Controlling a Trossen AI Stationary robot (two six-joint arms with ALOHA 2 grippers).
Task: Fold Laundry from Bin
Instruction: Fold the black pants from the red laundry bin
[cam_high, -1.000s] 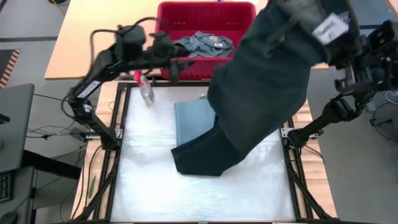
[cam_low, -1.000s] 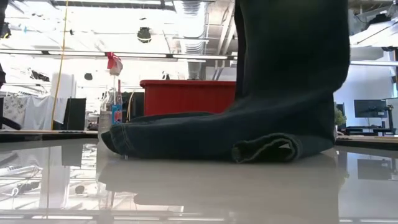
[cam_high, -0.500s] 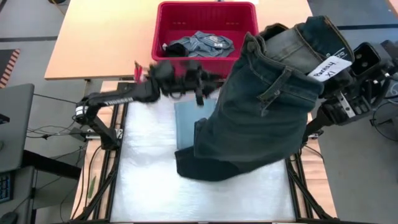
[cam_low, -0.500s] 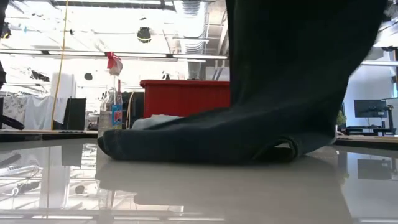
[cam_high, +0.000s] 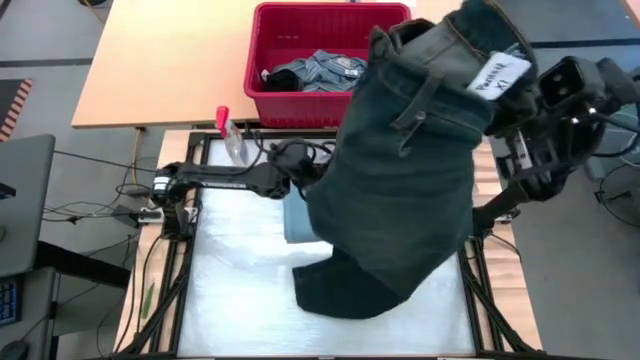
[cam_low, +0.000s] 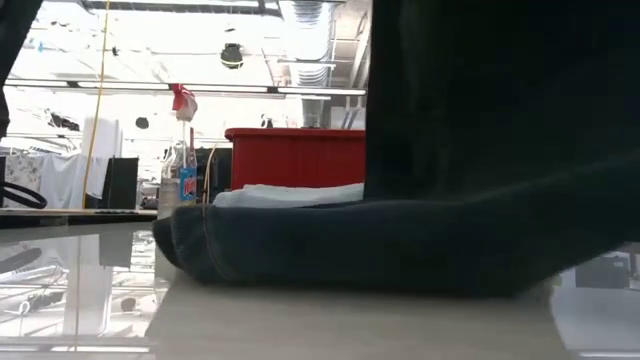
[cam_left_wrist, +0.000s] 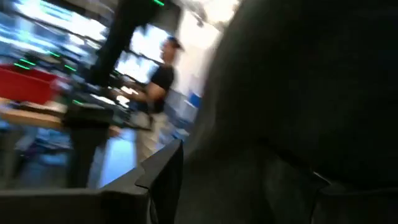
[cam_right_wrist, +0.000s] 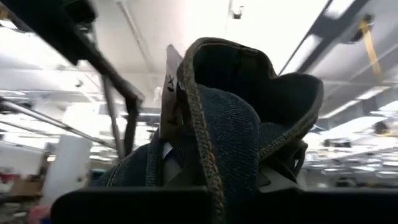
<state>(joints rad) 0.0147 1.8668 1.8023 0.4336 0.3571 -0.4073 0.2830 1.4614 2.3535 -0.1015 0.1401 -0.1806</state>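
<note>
One dark pair of jeans (cam_high: 400, 190) hangs by its waistband, pinched in the right gripper (cam_high: 515, 95), legs trailing on the table (cam_high: 240, 300); the left gripper (cam_high: 300, 180), finger state hidden, should seize the hanging cloth well below the waistband.

The jeans (cam_high: 400, 170) are dark blue denim with a white tag (cam_high: 497, 72). The bin (cam_high: 300, 60) is bright red, holding faded grey-blue laundry (cam_high: 315, 70). A light blue cloth (cam_high: 296, 215), seemingly plain, lies beneath.
</note>
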